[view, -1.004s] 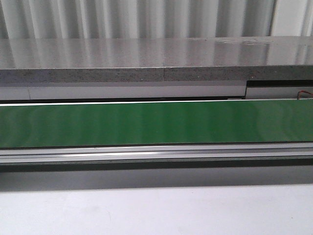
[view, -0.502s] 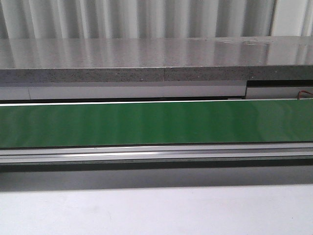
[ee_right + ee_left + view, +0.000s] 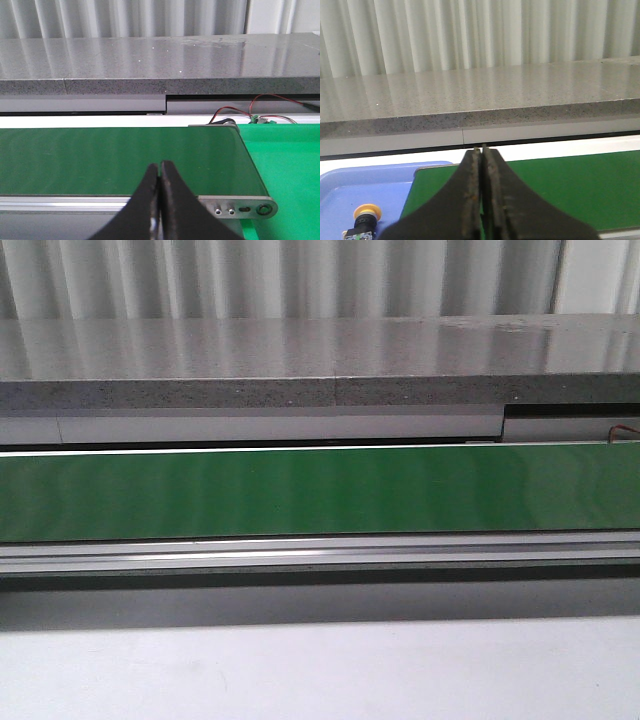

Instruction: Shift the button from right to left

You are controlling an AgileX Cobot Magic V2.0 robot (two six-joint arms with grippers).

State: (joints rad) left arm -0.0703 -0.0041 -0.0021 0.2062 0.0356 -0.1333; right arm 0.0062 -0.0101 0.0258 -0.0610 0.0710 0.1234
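The left gripper (image 3: 481, 200) is fully closed and holds nothing; the small yellow-capped push-button with black collar (image 3: 366, 219) sits just to its left in a light blue plastic tray (image 3: 350, 187). The right gripper (image 3: 159, 207) is also closed and empty, over the long green conveyor belt (image 3: 115, 160).

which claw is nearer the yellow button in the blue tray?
Left. The left claw, shut, has the button just beside it in the blue tray at the belt's end. The right claw, shut, sees the belt and a bright green tray; no button in its view.
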